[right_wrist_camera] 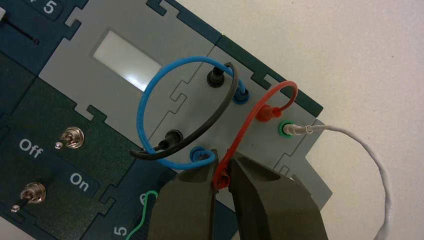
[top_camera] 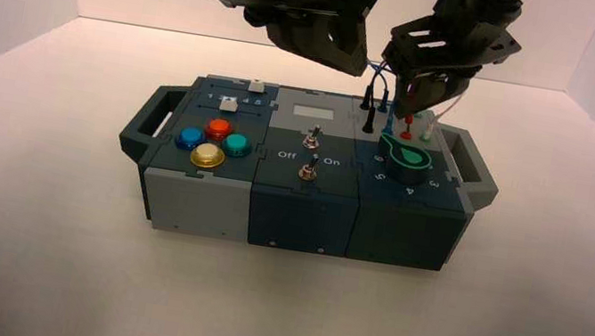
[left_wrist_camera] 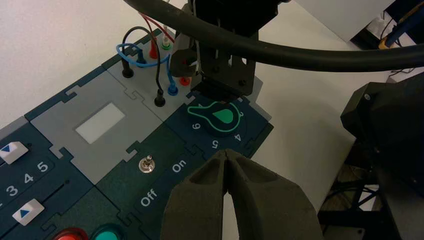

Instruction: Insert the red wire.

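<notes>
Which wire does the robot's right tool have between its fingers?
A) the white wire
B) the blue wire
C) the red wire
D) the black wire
C: the right wrist view shows the red wire looping from its far socket down to an end pinched between the fingers of the right tool.

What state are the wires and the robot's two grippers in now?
Red wire: one end plugged in, other gripped, seating hidden.
Blue wire: both ends plugged in.
Black wire: both ends plugged in.
White wire: one end in green socket, other unseen.
Right gripper: closed on red wire, box's far right.
Left gripper: shut, above box's far middle.
</notes>
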